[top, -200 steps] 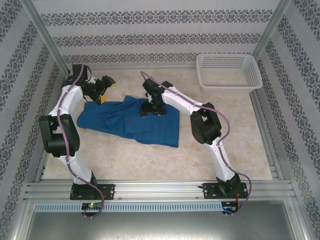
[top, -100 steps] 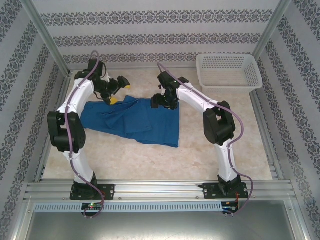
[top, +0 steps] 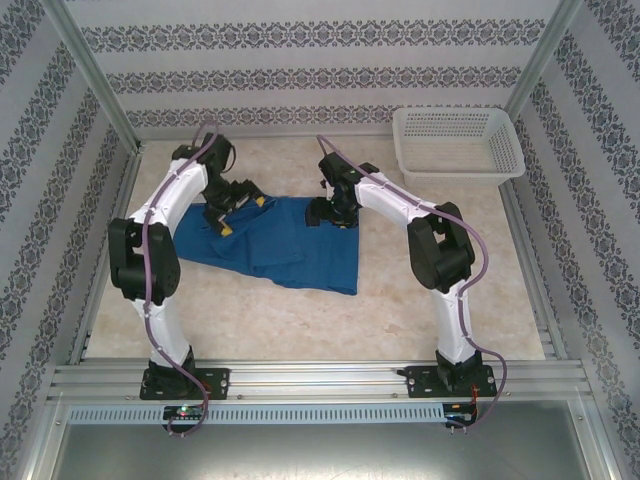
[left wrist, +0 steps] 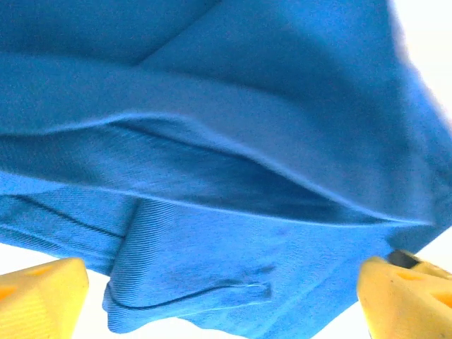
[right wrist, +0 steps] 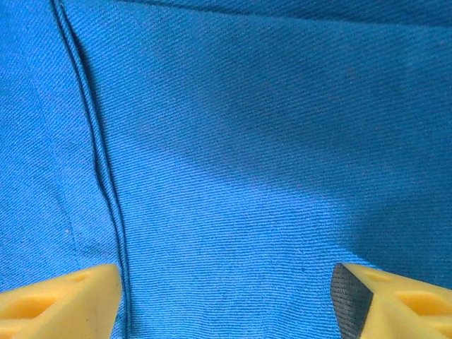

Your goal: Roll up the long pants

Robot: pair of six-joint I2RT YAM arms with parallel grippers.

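Left gripper point(left wrist: 222, 304): fingers spread wide, gripping nothing. A folded edge of the long pants point(top: 290, 245) lies between and just beyond the tips, probably lined up for a pinch to start the roll. Right gripper point(right wrist: 226, 304): fingers likewise wide and empty, with flat cloth and a seam directly beneath, apparently placed to take the same far edge.

long pants point(right wrist: 247, 141): matt twill cloth | basket point(top: 460, 170): white plastic mesh | table point(top: 300, 320): smooth, marbled

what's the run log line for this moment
left hand: open over long pants | right hand: open over long pants | roll: not started
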